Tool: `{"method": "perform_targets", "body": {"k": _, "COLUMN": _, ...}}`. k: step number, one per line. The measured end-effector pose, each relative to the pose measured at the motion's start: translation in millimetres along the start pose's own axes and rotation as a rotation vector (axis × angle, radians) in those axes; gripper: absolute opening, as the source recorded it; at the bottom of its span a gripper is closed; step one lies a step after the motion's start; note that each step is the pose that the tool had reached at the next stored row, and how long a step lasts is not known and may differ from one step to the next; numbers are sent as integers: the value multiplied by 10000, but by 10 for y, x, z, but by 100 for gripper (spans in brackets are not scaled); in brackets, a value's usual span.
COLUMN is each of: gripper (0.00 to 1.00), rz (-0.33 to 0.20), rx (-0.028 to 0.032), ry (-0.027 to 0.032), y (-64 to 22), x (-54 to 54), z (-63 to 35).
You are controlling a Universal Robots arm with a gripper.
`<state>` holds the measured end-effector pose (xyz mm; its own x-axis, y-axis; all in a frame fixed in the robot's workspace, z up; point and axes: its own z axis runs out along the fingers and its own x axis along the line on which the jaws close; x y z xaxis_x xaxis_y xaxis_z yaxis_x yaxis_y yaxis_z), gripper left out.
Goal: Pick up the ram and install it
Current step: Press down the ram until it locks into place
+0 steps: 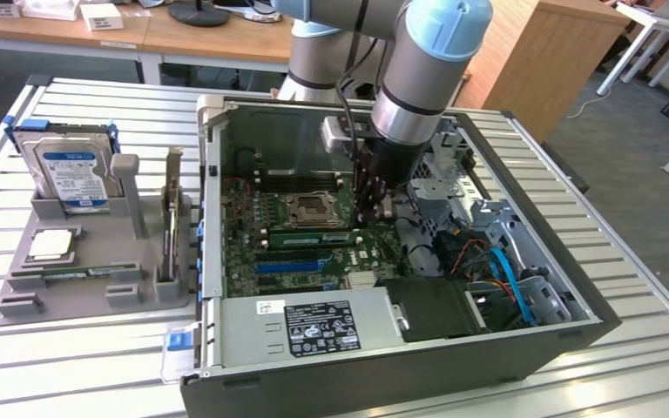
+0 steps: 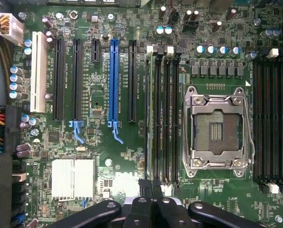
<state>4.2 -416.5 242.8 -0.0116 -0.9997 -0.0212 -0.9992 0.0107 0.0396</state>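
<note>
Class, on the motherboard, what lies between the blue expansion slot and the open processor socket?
In the wrist view: one black expansion slot, then a bank of memory slots, between the blue slot and the socket.

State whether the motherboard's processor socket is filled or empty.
Empty: the processor socket shows a bare grid of contacts inside its metal frame, with no chip seated in it.

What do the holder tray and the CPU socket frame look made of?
Holder tray: matte grey, blocky walls with a uniform dull surface, probably moulded or printed plastic. CPU socket frame: bright, reflective silver with stamped edges, apparently bare or plated metal.
</note>
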Motion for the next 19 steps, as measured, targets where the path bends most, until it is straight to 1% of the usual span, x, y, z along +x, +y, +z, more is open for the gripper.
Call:
{"method": "perform_targets", "body": {"k": 2, "gripper": 11, "rz": 1, "rx": 0, "ry": -1, "y": 0, "x": -19, "z": 5}}
{"method": "perform_targets", "body": {"k": 6, "gripper": 11, "rz": -1, "rx": -1, "ry": 1, "y": -1, "x": -20, "z": 7}}
{"method": "perform_targets", "body": {"k": 12, "gripper": 11, "rz": -1, "rx": 6, "ry": 0, "y": -4, "x": -18, "z": 85}}
{"method": "perform_targets", "body": {"k": 16, "gripper": 11, "rz": -1, "rx": 6, "ry": 1, "y": -4, "x": -18, "z": 89}}
{"method": "perform_targets", "body": {"k": 19, "gripper": 11, "rz": -1, "rx": 9, "ry": -2, "y": -5, "x": -18, "z": 120}}
